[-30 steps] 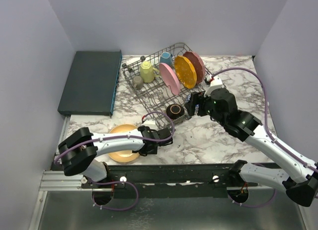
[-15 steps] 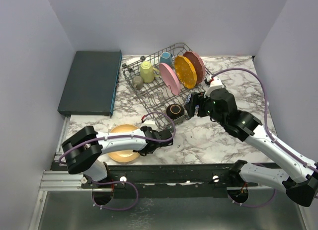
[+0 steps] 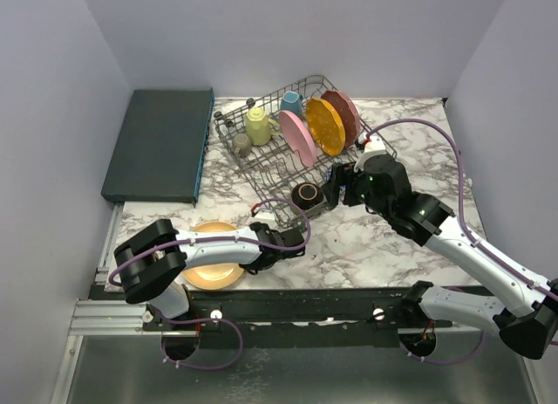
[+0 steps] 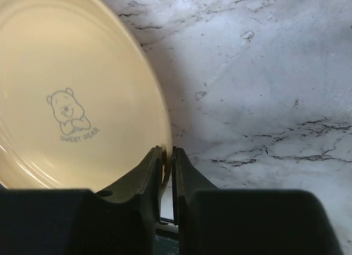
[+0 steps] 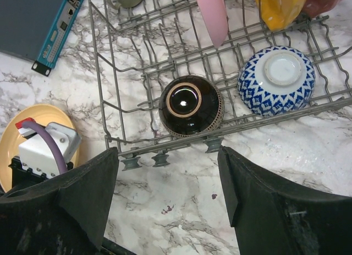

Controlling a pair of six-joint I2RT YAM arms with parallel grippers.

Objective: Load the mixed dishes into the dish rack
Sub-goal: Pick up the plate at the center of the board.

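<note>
A tan plate [image 3: 207, 266] [image 4: 71, 90] with a bear print lies flat near the table's front left. My left gripper [image 3: 248, 261] [image 4: 166, 153] is shut on its right rim, the edge pinched between the jaws. The dish rack [image 3: 270, 164] [image 5: 137, 45] holds a pink plate [image 3: 296, 138], an orange dotted plate [image 3: 324, 125], a dark red plate [image 3: 343, 112], a yellow mug [image 3: 257, 125], a blue mug [image 3: 291, 103] and a grey-green mug [image 3: 241, 144]. A brown bowl [image 5: 190, 105] and a blue-white bowl [image 5: 276, 79] sit upside down at its near edge. My right gripper [image 3: 336, 184] [image 5: 168, 153] hovers open above that edge, holding nothing.
A flat dark teal slab [image 3: 159, 144] [image 5: 33, 18] lies at the back left, beside the rack. Grey walls close in both sides and the back. Bare marble [image 3: 366, 243] stretches between the rack and the front edge.
My left jaws have closed on the tan plate's rim. The right gripper has barely moved over the rack's near edge.
</note>
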